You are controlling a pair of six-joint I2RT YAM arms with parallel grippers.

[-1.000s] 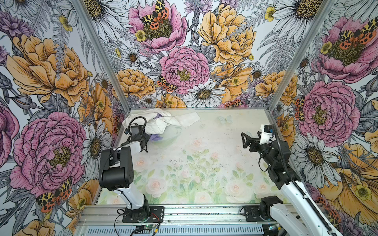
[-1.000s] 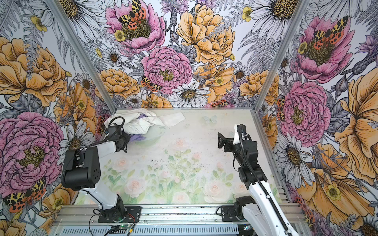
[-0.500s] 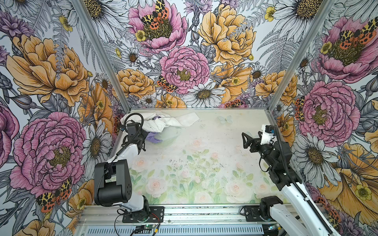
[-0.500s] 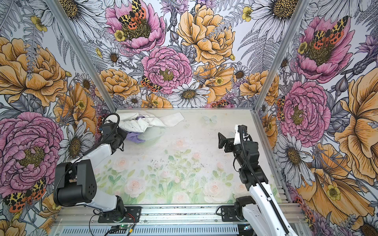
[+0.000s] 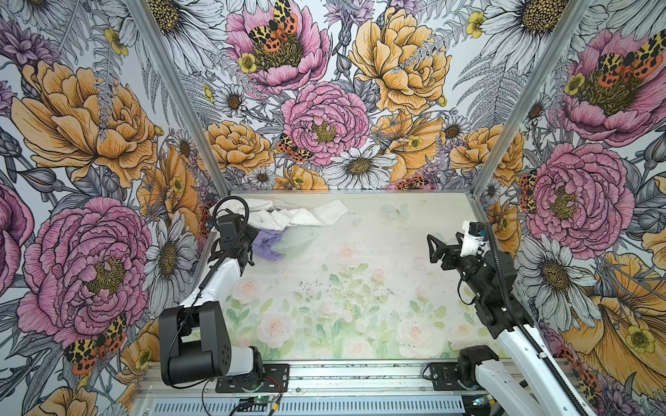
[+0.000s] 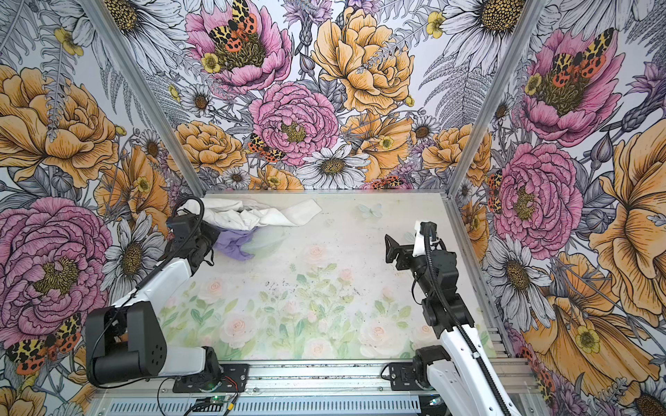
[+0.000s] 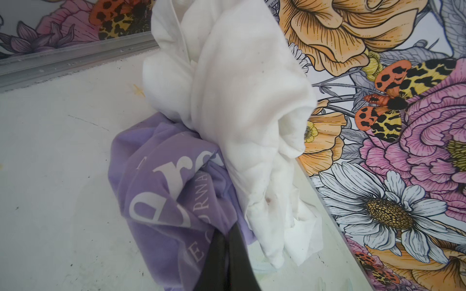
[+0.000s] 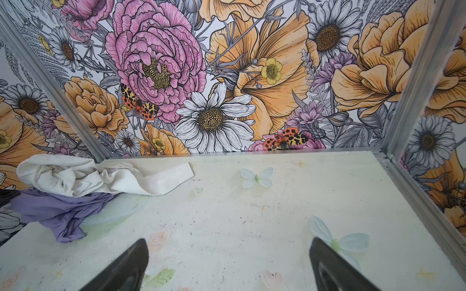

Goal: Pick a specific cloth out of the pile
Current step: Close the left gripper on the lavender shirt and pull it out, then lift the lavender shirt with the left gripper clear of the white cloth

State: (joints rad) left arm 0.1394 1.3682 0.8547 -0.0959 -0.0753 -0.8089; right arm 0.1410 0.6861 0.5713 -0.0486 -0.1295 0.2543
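The lavender cloth [image 7: 161,181] with white lettering lies crumpled at the table's back left, half under the white pile [image 7: 239,100]. My left gripper [image 7: 228,230] is shut on a fold of the cloth at its near edge. Both top views show the cloth [image 5: 268,243] [image 6: 232,243] poking out from under the pile [image 5: 288,216] [image 6: 259,214], with the left gripper [image 5: 252,239] [image 6: 212,241] at its left side. My right gripper [image 5: 434,248] [image 6: 391,252] hovers open at the right, holding nothing. In the right wrist view the right gripper [image 8: 228,252] stands over bare table, far from the cloth [image 8: 58,214] and the pile [image 8: 75,179].
Floral walls with aluminium posts [image 5: 173,97] close in the table on three sides, tight beside the pile. A pale translucent round shape [image 8: 118,209] lies under the cloth's right edge. A metal rail [image 5: 360,371] runs along the front edge.
The left arm's lower link has swung down toward the front, and its gripper has shifted slightly left with the cloth. The white pile sits a little flatter. The right arm has not moved.
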